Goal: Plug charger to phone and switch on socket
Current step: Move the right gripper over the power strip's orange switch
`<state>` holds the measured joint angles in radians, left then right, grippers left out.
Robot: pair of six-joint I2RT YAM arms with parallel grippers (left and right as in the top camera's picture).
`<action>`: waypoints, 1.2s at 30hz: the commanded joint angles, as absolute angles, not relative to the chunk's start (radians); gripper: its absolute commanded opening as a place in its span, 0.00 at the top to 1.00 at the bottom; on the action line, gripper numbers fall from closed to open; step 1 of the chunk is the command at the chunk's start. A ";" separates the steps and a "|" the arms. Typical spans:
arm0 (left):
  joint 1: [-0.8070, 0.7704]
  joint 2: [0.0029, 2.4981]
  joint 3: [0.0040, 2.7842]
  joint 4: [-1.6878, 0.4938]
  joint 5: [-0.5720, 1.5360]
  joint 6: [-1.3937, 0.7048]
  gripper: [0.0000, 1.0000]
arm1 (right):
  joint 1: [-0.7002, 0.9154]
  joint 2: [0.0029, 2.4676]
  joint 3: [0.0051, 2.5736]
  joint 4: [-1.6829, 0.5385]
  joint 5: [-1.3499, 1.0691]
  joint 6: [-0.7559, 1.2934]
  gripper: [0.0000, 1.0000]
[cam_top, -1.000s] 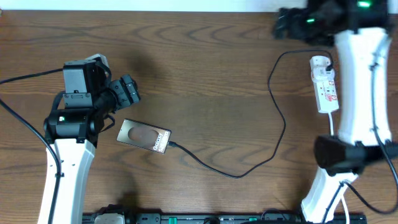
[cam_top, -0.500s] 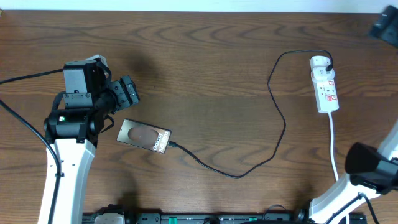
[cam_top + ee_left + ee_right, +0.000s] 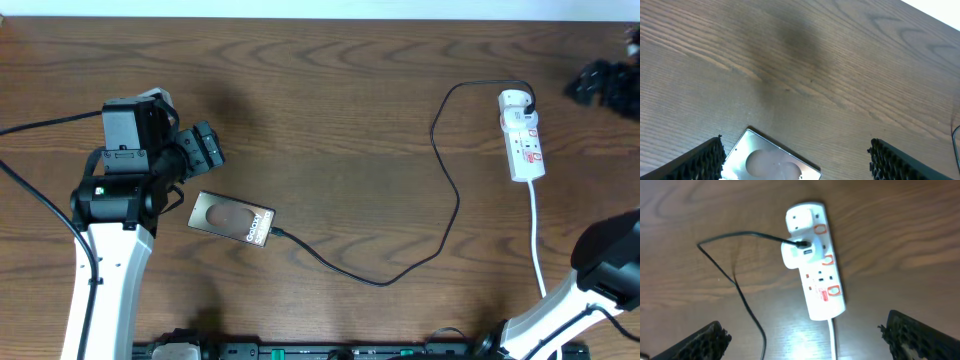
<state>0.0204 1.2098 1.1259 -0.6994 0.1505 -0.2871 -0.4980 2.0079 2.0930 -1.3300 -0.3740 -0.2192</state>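
Observation:
The phone (image 3: 232, 219) lies flat on the wooden table at the left, its "Galaxy" end toward the right. The black charger cable (image 3: 445, 215) has its tip at that end of the phone and runs in a loop to a white adapter in the socket (image 3: 523, 146) at the right. My left gripper (image 3: 207, 148) is open and empty high above the table behind the phone, whose top edge shows between its fingers in the left wrist view (image 3: 771, 162). My right gripper (image 3: 600, 82) hovers open and empty at the far right edge. Its wrist view shows the socket (image 3: 817, 270) and the cable (image 3: 745, 300).
The socket's white cord (image 3: 537, 240) runs down toward the front edge. The right arm's base (image 3: 585, 290) stands at the lower right, the left arm's base (image 3: 105, 260) at the lower left. The table is brown wood (image 3: 340, 120).
The right arm has swung away from over the socket toward the far right edge, leaving the socket uncovered. The left arm, phone and cable have not moved.

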 commanded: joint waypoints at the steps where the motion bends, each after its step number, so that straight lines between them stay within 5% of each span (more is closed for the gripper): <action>1: 0.018 1.208 1.145 -0.699 0.138 -0.273 0.10 | -0.491 2.014 1.975 -1.272 -0.442 -0.284 0.01; 17: 0.018 1.208 1.143 -0.699 0.138 -0.273 0.10 | -0.458 2.015 1.623 -0.983 -0.481 -0.255 0.01; 36: 0.018 1.208 1.143 -0.699 0.138 -0.273 0.10 | -0.424 2.024 1.606 -0.815 -0.437 -0.109 0.01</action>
